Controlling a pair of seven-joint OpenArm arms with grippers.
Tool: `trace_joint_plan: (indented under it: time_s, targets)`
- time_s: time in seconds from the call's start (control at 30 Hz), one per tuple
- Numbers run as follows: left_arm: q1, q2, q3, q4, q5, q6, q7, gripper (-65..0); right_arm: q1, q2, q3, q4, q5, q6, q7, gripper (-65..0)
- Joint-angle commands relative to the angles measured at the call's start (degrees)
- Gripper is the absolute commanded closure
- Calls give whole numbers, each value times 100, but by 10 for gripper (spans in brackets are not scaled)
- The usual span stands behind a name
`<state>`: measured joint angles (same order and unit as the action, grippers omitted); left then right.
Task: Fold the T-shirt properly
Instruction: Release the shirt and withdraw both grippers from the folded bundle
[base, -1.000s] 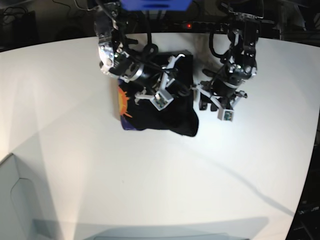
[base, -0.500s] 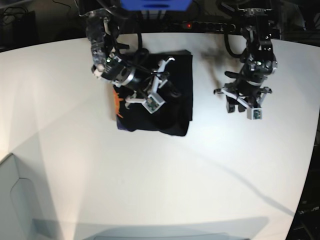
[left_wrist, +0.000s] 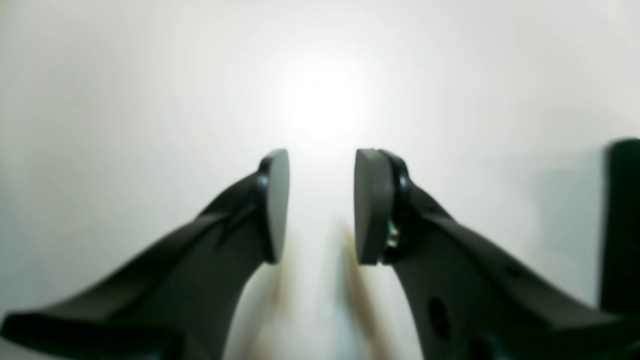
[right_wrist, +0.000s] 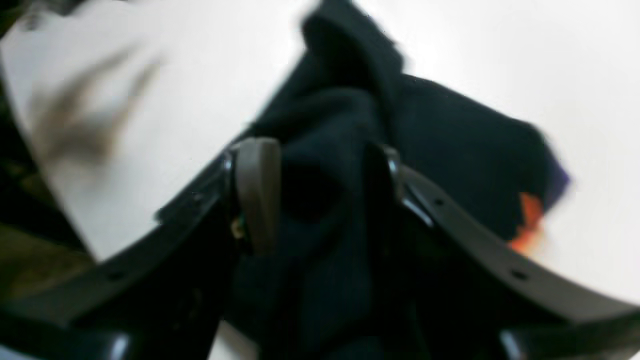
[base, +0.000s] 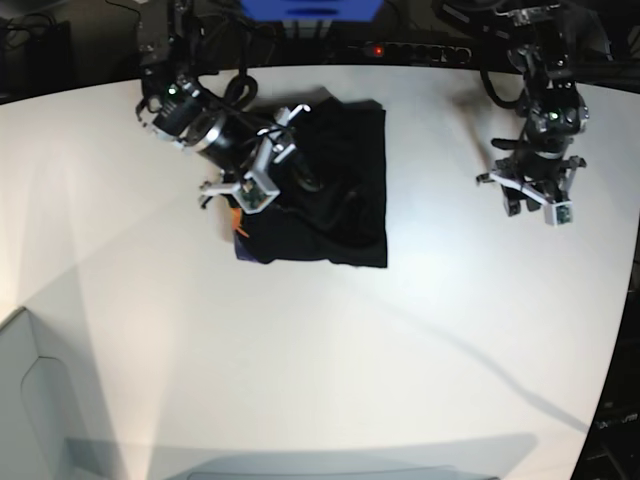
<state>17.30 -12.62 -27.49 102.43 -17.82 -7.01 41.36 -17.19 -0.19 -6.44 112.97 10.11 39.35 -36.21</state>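
The black T-shirt (base: 335, 190) lies folded into a rough rectangle at the back middle of the white table. Its orange patch (base: 237, 215) shows at the left edge. My right gripper (base: 248, 192) is over the middle of the shirt. In the right wrist view the right gripper (right_wrist: 320, 190) has its jaws apart, and bunched black cloth (right_wrist: 450, 150) fills the gap; the orange patch (right_wrist: 527, 220) lies to the right. My left gripper (base: 525, 203) is far right of the shirt. In the left wrist view the left gripper (left_wrist: 322, 200) is open and empty over bare table.
The white table (base: 320, 350) stretches forward and to both sides. Dark cables and a power strip (base: 400, 48) run along the back edge. A grey shape (base: 30, 400) sits at the front left corner. A dark strip (left_wrist: 620, 225) shows at the left wrist view's right edge.
My left arm has moved right, away from the shirt's right edge. My right arm has moved left but is still over the middle of the shirt. The shirt's bulging lower right corner now lies flatter.
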Motion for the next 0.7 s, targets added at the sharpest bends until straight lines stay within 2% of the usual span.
trace_joint_plan:
  time_s: [0.0,0.13,0.47,0.53,0.67]
  targets:
    - [-46,-70,-148,108,-15,19,-150,-213,53,-56,24,75,128,65,170,-281]
    - [-64,-70,-421,108,-15,19,-150,-213,273,-56,94,4,101,65,144,-281]
    - [-46,-61,-430,108,-15,19,-150,-213,352,-39,33,-620,101,65,170,-269]
    - [24,-61,-430,108,-15,19,-167,-213,343,-39,15,-620,110,65,170,-227]
    - [24,-61,-500,108,-15,19,-167,-213,317,-30,-196,-541,101,65,152,-49]
